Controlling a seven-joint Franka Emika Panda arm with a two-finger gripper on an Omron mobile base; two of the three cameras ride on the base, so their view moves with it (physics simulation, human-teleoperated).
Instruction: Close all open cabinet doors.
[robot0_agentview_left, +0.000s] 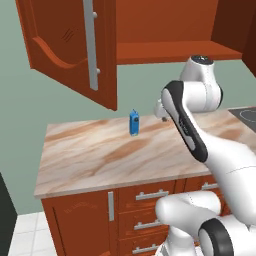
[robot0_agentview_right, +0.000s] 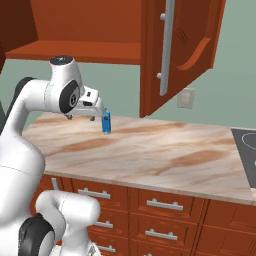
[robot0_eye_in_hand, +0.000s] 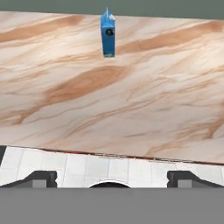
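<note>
Reddish-brown cabinet doors (robot0_agentview_left: 70, 50) hang swung wide open above the marble counter (robot0_agentview_left: 100, 160), baring the cabinet shelf (robot0_agentview_left: 175, 50). Near the far wall stands a small blue carton (robot0_agentview_left: 133, 122). Over the counter, the gripper (robot0_eye_in_hand: 112, 177) holds its fingertips (robot0_eye_in_hand: 41, 178) spread wide, grasping nothing.

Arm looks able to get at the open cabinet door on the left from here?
Probably yes. The cabinet door hangs wide open over the counter, nothing between it and the open tool; the blue carton sits lower.
</note>
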